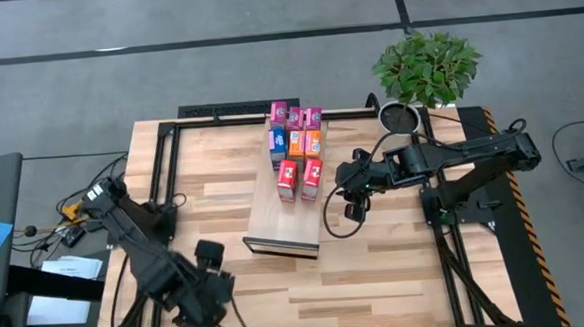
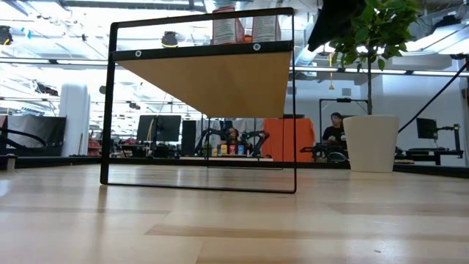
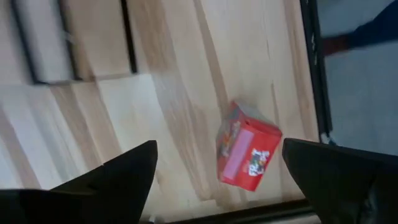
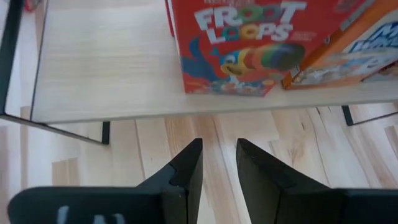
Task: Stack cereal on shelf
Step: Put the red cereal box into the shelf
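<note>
High view: eight small cardboard cereal boxes (image 1: 296, 148) stand on the pale wooden shelf (image 1: 282, 224). Left gripper (image 3: 217, 180) wide open, empty, above one red box (image 3: 247, 154) on the tabletop (image 1: 397, 258). Right gripper (image 4: 217, 163) narrowly parted, empty.

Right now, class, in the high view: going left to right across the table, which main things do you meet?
Left end effector → shelf carrying the cereal boxes → right end effector → potted plant.
</note>
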You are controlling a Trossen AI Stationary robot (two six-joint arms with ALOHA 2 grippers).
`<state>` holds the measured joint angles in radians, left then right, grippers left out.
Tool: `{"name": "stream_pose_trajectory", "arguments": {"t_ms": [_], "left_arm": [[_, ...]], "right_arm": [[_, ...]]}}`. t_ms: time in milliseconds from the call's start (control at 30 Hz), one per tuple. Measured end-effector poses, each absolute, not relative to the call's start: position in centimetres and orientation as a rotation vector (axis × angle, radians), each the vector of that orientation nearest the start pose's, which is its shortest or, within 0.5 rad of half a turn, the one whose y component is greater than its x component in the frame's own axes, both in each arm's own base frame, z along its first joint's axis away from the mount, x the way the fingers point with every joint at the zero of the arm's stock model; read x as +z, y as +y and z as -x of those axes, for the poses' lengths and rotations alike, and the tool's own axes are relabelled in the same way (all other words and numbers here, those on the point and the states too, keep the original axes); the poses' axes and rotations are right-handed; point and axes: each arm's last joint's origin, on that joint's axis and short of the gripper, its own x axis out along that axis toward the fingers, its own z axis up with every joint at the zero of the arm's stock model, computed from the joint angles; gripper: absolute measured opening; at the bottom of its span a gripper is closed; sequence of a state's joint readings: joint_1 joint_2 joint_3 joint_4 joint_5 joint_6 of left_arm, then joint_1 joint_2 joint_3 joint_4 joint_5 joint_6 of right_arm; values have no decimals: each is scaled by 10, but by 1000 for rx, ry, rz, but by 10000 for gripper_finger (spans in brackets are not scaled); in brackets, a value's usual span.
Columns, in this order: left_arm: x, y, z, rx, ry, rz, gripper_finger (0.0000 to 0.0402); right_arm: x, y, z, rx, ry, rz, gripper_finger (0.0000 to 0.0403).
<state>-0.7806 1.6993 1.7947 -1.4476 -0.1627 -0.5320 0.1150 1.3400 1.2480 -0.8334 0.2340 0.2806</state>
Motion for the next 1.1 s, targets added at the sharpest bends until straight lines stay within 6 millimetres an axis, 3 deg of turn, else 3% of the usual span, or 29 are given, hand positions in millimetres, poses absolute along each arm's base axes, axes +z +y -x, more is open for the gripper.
{"name": "stream_pose_trajectory", "arguments": {"t_ms": [467, 733, 1100], "left_arm": [[277, -255, -196, -314, 1329, -315, 338], [248, -252, -192, -295, 1321, -365, 339], [242, -223, -176, -300, 1253, -200, 339]], "right_arm": [[323, 23, -268, -263, 851, -153, 123], [323, 19, -269, -289, 847, -179, 123], [323, 17, -269, -293, 845, -181, 123]]}}
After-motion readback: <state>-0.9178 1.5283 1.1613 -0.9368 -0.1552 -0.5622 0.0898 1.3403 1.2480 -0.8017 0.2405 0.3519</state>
